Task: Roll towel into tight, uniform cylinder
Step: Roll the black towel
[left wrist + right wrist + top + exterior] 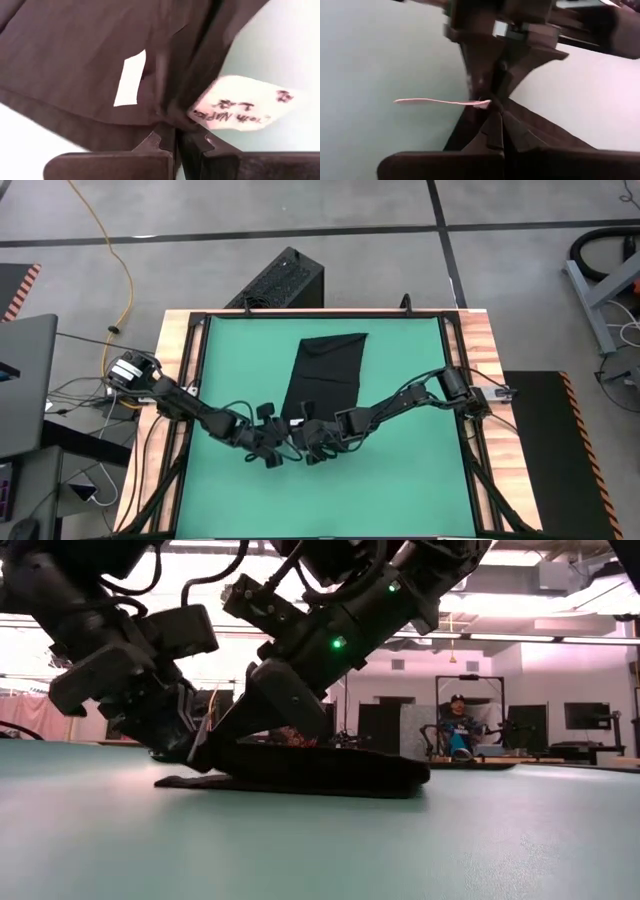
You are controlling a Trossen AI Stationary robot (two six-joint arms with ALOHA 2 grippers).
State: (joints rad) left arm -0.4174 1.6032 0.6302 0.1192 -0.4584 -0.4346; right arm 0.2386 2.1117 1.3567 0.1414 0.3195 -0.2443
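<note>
The black towel (325,370) lies spread flat on the green mat (400,470), its long side running from far to near. In the low view it shows as a low dark strip (320,770). A small white tag (131,79) and a handwritten paper label (240,110) sit near its near edge. My left gripper (280,438) and my right gripper (312,438) meet close together at the towel's near end. Both are shut on the cloth. My left gripper pinches the towel's near edge (172,122) between its two fingers, beside the paper label. The fingers come low and slanting from the near left. The held edge is raised a little off the mat (215,745), and the rest of the towel lies flat. My right gripper pinches the towel's near edge (495,117) between its two fingers, right next to the left gripper's fingers. It comes low and slanting from the near right. The cloth folds up at the hold; one layer or several, I cannot tell.
The green mat has bare room on both sides of the towel and nearer than it. A black ribbed box (280,280) stands beyond the table's far edge. A person (458,725) sits in the room behind the table.
</note>
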